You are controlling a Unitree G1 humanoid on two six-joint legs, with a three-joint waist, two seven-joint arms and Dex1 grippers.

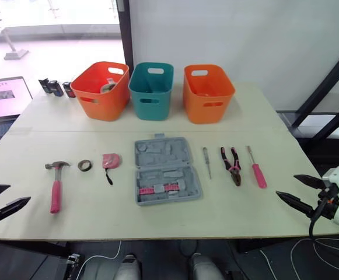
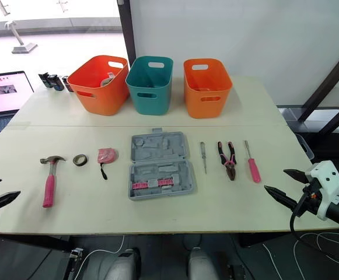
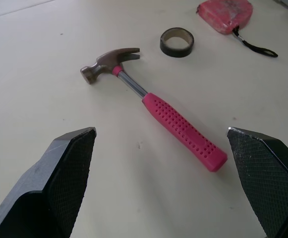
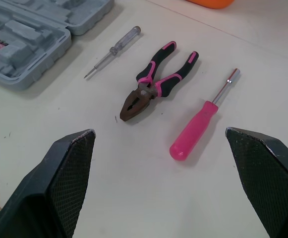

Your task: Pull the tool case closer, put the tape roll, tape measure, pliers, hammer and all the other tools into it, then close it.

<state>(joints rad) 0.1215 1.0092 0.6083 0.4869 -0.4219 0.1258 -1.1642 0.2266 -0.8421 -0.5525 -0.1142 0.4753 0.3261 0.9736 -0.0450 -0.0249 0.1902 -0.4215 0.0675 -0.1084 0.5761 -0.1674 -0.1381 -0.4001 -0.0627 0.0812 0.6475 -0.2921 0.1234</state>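
Left gripper [image 1: 20, 193]: low at the near left edge of the bench [image 1: 99, 224], jaws spread wide and empty, aimed toward the hammer [image 1: 56, 185].
Right gripper [image 1: 285, 185]: at the near right edge, jaws wide apart, holding nothing, facing the pliers [image 1: 232, 165] and pink-handled driver [image 1: 256, 168].
Tool case [image 1: 166, 170]: open and flat mid-bench, lid half on the far side, a pink bit strip in the near tray; well apart from both grippers.
Step in hand: probably pulling the case closer; no loose tool is in it yet.
Doing it well: hook the near tray's front wall, not the lid, and drag straight toward the near edge so the case stays flat and open.
Left of case: hammer, tape roll [image 1: 84, 165], tape measure [image 1: 111, 160], in a row.
Right of case: slim screwdriver [image 1: 206, 161], then pliers and driver.
Behind: two orange bins [image 1: 101, 90] flanking a teal bin [image 1: 151, 90].
In the way: nothing between case and near edge; a skewed pull could nudge the tape measure's strap or the slim screwdriver.
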